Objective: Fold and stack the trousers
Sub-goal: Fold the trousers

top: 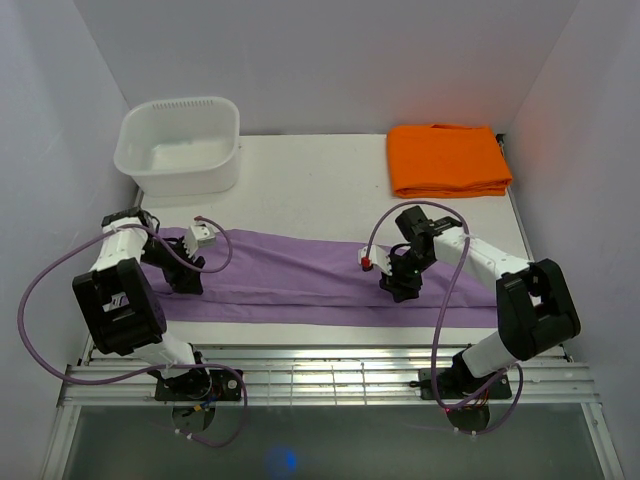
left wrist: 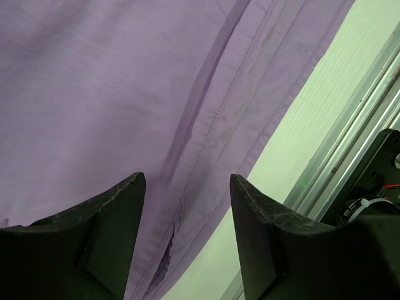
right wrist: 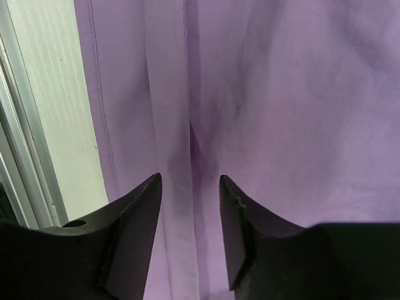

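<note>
Nearest me, the trousers (top: 300, 285) lay stretched flat along the near side of the table (top: 310, 190), reaching almost from one edge to the other. My left gripper (left wrist: 187, 181) hung over their left end, jaws released and wide, with only flat cloth beneath. My right gripper (right wrist: 190, 181) was low over the cloth right of the middle, jaws apart but narrower, straddling a raised crease. Farther back sat a white basin (top: 178, 172) on the left and an orange folded cloth (top: 447, 160) on the right.
</note>
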You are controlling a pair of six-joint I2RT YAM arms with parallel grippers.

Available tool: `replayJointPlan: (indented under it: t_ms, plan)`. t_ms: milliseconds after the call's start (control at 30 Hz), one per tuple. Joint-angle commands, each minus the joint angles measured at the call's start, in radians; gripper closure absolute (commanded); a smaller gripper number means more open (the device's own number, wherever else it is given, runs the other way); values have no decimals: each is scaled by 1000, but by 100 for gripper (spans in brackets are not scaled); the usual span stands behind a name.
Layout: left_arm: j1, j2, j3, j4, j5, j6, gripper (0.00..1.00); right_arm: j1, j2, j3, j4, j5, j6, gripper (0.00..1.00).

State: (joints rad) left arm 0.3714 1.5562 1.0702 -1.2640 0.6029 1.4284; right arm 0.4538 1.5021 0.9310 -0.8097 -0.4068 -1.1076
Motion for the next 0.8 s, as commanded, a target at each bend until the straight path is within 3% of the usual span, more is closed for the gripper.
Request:
replayJointPlan:
  t_ms: [0,300,600,767]
  plan:
    - [-9,-42,-13,26,-2,0,33,11,-2,-17,-12,-6,-3,53]
    - [-14,-53,-50,31,-48,27,37,22,-75,-110,-71,-12,-31,69]
    - [-15,-110,-81,20,-63,73,53,25,-155,-121,-105,-12,-37,87]
    - [-15,-123,-82,23,-51,81,64,28,-166,-152,-85,0,-29,91]
